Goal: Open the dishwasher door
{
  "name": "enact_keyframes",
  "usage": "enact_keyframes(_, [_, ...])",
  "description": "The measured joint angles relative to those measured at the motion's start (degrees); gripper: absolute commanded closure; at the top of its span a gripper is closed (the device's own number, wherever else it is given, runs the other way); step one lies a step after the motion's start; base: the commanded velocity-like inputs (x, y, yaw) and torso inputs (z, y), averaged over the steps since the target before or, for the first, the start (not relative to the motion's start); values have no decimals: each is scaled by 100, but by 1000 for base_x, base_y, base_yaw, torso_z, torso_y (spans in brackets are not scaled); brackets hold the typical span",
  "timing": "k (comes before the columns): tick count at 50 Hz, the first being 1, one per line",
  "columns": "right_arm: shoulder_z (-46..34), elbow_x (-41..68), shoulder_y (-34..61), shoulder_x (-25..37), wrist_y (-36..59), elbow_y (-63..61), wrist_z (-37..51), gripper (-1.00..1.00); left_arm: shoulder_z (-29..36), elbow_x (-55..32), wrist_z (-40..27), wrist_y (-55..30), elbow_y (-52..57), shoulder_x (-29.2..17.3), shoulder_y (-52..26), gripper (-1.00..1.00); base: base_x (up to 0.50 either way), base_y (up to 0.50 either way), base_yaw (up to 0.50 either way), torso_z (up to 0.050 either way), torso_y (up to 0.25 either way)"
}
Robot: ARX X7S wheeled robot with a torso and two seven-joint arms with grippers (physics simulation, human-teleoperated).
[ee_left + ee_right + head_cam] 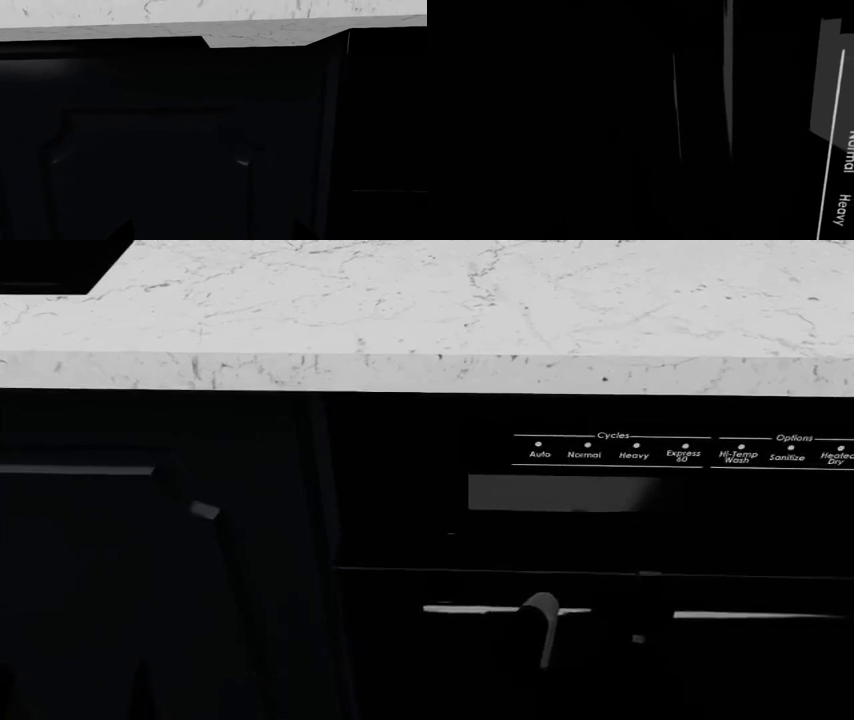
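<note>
The dishwasher door (747,680) is a glossy black panel under the white "Cycles/Options" labels (611,453) and grey display (561,493); it looks closed. Its thin silver handle (761,616) runs across the head view. My right gripper (587,625) is a dark shape at the handle, covering part of it; a grey part of the gripper (538,625) shows. Its jaws are lost in the black. The right wrist view shows only black panel, the display (827,80) and the labels "Normal" and "Heavy" (844,210). My left gripper (213,232) faces a black cabinet front, fingertips (125,231) wide apart and empty.
A white marble countertop (441,300) overhangs the cabinets and also shows in the left wrist view (200,15). A black cooktop corner (54,265) sits at the far left. My left arm (134,560) is in front of the plain black cabinet left of the dishwasher.
</note>
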Motion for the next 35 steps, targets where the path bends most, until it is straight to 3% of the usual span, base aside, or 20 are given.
enact_keyframes(35, [263,136,-1577,1561,1656,-3630,375,100,27,-46,-25,19,51,-91,-65,-100,0,0,0,0,0])
